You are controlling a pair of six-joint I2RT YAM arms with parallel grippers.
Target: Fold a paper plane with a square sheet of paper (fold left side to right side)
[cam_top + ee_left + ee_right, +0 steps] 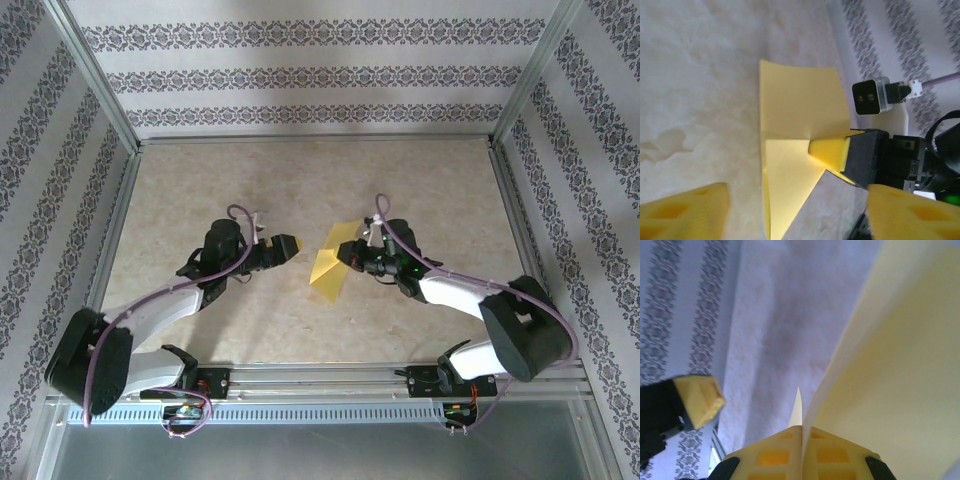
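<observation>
Two pincers share the fold: the right pincer pinches the square sheet of paper, half-lifted at the middle of the surface, while the left pincer hangs spread just beside it, so the next move seems to be laying the flap over and creasing.

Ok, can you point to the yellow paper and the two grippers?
yellow paper (pixel 328 270), top view, middle of the sheet.
left gripper (pixel 285 244), top view, between its yellow fingertips.
right gripper (pixel 801 432), right wrist view, where the fingertips meet.

Matt yellow paper lies on a smooth, mottled tabletop.
</observation>
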